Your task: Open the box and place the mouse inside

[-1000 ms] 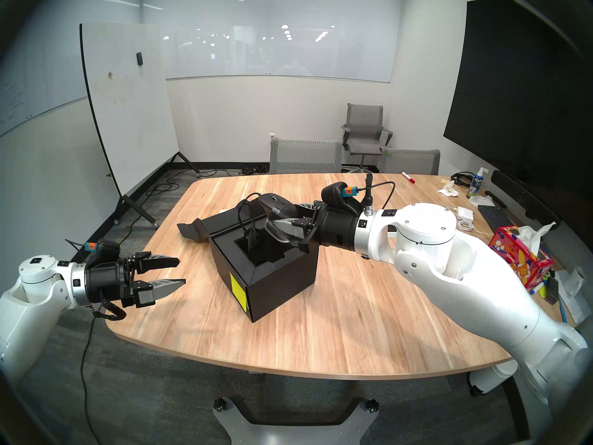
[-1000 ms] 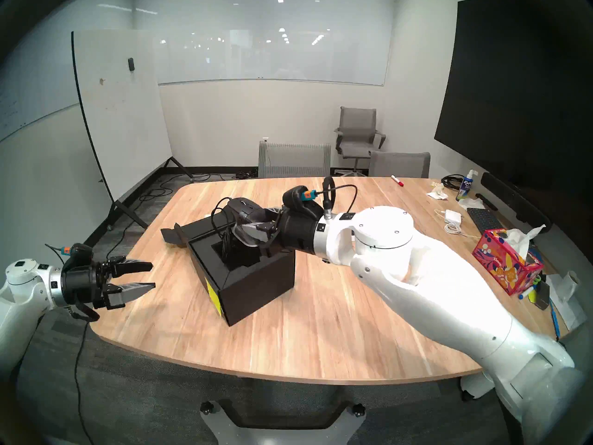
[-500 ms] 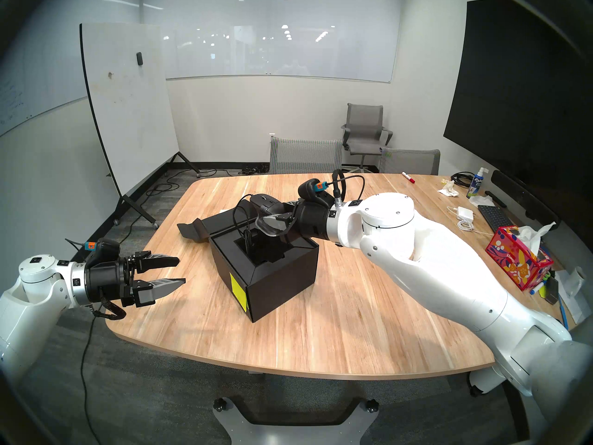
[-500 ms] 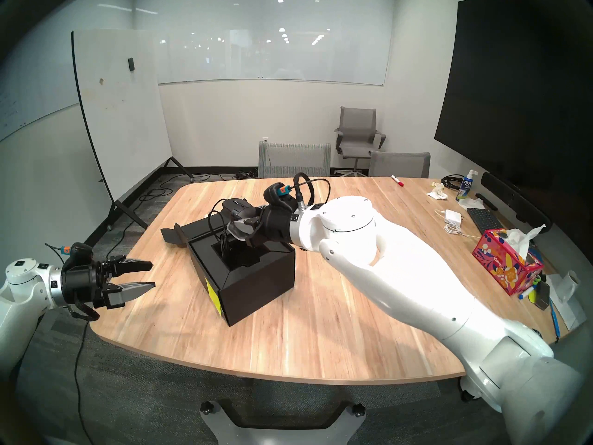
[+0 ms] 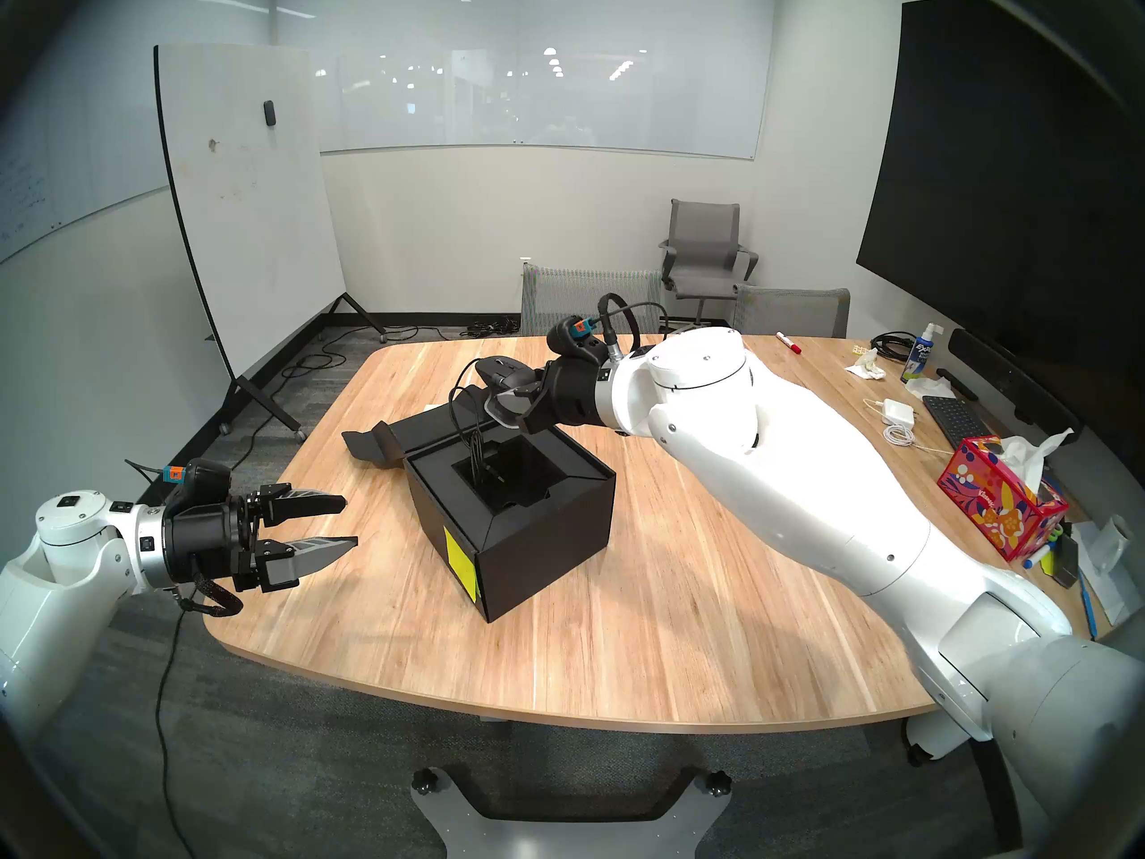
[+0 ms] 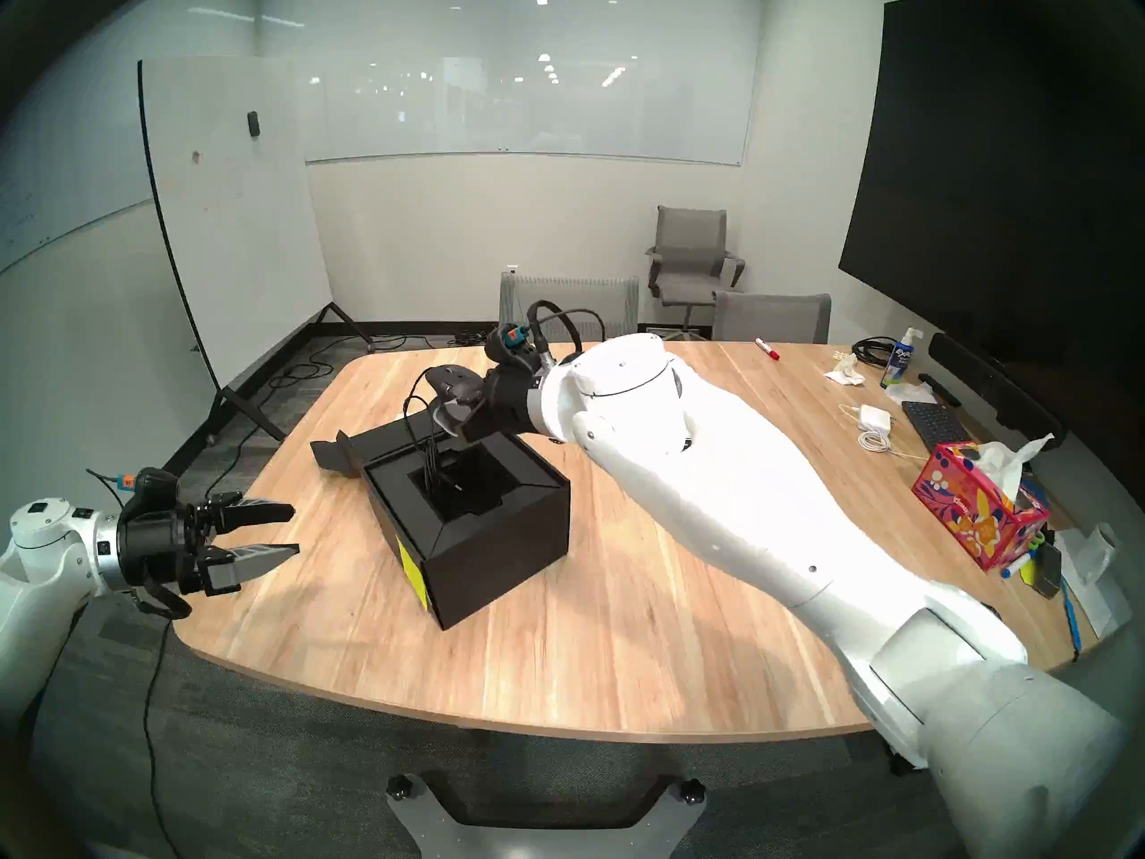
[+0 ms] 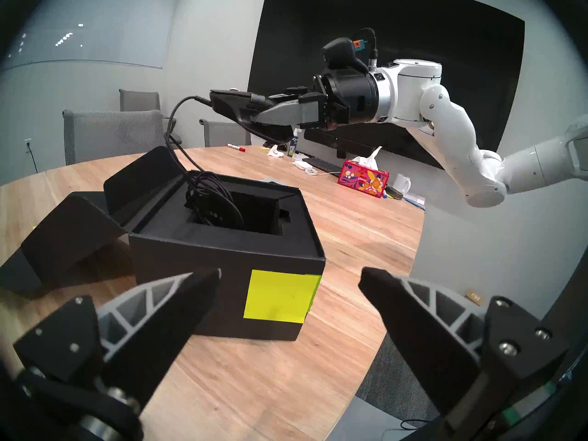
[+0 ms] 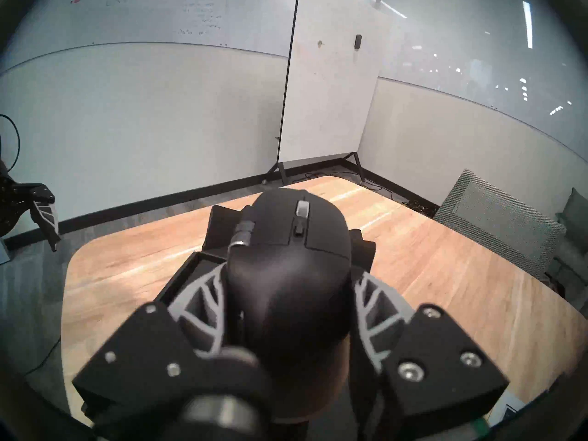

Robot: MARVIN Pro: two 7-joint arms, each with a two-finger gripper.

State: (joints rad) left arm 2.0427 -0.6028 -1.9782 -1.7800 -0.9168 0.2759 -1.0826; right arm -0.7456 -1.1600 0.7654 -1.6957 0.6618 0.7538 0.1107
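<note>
The mouse (image 5: 505,374) is hanging in the air in the head stereo left view, clamped between the fingers of the right gripper (image 5: 509,393) above the far edge of the box (image 5: 533,535). Its thin black cable (image 5: 461,417) is looping down from it into the black recess of the box. The box is sitting on the wooden table (image 5: 619,641) with its flap lid (image 5: 403,439) lying open toward the far left and a yellow sticky note (image 5: 460,559) showing on its near corner. The left gripper (image 5: 344,523) is hovering over the table's near left edge, well apart from the box, its fingers spread wide and holding nothing. A red floral tissue box (image 5: 997,504) is standing at the right side of the table.

The head stereo right view is showing nearly the same: the mouse (image 6: 455,385) gripped above the box (image 6: 495,548), the left gripper (image 6: 291,532) gaping empty.

In the left wrist view the two fingers (image 7: 178,303) are standing far apart, framing the box (image 7: 222,281) and its sticky note (image 7: 281,295); beyond it the right gripper (image 7: 273,112) is holding the mouse (image 7: 235,106) level above the opening, the cable (image 7: 178,125) trailing down to a coil inside the recess.

In the right wrist view the fingers (image 8: 206,290) are pressing on both sides of the mouse (image 8: 286,265), with the box (image 8: 187,271) partly hidden beneath.
</note>
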